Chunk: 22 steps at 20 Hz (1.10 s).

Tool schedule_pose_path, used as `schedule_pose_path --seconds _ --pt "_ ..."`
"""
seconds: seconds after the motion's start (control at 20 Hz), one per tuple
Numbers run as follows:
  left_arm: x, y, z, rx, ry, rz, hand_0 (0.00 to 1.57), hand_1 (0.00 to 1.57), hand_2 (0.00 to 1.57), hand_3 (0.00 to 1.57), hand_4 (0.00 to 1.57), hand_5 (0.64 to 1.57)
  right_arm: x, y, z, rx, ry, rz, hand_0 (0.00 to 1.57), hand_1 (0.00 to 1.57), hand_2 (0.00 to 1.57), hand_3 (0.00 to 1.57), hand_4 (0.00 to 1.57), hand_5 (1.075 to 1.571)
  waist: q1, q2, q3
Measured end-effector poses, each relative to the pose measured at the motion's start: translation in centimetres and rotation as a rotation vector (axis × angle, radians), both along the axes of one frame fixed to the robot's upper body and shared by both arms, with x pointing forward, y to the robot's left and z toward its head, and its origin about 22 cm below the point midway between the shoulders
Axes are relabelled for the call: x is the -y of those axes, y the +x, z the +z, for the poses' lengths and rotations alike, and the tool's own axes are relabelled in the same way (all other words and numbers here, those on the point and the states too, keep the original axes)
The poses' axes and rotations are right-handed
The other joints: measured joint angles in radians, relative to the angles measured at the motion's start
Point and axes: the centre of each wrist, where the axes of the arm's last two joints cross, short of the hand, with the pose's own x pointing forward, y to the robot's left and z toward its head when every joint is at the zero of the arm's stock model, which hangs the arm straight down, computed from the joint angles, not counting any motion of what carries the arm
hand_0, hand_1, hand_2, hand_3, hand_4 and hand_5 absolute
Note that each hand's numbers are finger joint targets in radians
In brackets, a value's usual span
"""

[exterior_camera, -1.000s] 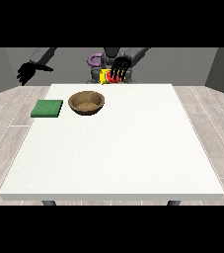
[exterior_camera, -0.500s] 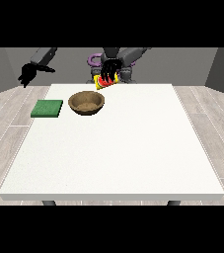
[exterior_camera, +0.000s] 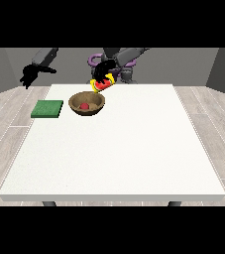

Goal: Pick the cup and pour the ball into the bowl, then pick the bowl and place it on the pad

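- cup (exterior_camera: 102,85): tilted just above far rim of bowl (exterior_camera: 74,102), grasped by hand at view's right (exterior_camera: 102,72)
- ball (exterior_camera: 84,106): inside bowl; pour judged done
- hand at view's left (exterior_camera: 28,75): raised, well left of bowl, grasp state cannot tell
- pad (exterior_camera: 47,108): just left of bowl
- next: set cup down, grasp bowl, move onto pad

The table (exterior_camera: 134,149) has a white, matt, faintly speckled top. The bowl (exterior_camera: 87,104) looks like brown wood with a dull finish. The pad (exterior_camera: 47,108) is flat, matt green, cloth-like or foam-like. The cup (exterior_camera: 102,86) looks like smooth yellow and red plastic. The floor (exterior_camera: 213,114) resembles pale wood planks.
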Motion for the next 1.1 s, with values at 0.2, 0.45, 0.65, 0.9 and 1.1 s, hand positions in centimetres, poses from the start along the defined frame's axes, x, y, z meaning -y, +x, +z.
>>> schedule_pose_path --seconds 0.2,0.45,0.65,0.9,1.1 --pt "1.1 0.4 1.9 0.046 0.15 -0.032 1.56 1.56 1.57 1.57 1.2 1.451 0.9 -0.5 -0.2 -0.023 0.005 -0.004 0.0 0.0 0.0 0.2 0.0 1.515 0.011 -0.026 0.0005" --pt "2.3 0.9 4.8 0.106 0.245 -0.051 1.53 1.53 1.57 1.57 1.21 1.457 0.9 -0.5 -0.3 -0.034 0.012 -0.034 0.0 0.0 0.0 0.14 0.0 1.52 0.032 -0.033 0.0001" --pt "2.4 1.1 6.0 0.12 0.257 -0.045 1.52 1.52 1.57 1.57 1.2 1.462 1.0 -0.9 -0.8 -0.04 0.016 -0.027 0.0 0.0 0.0 0.0 0.43 1.555 0.028 -0.029 -0.0001" --pt "0.6 1.3 5.8 0.057 0.061 -0.033 0.15 0.15 1.57 1.57 1.0 1.545 0.7 -1.1 -1.4 -0.097 0.055 -0.01 0.0 0.0 0.0 0.0 0.47 1.558 0.067 -0.025 -0.0017" --pt "-2.9 2.8 7.6 0.038 -0.228 0.009 0.28 0.28 1.57 1.57 1.0 1.571 1.5 -1.7 -1.5 -0.102 0.078 -0.065 0.0 0.0 0.0 0.0 0.47 1.558 0.146 -0.009 -0.003"
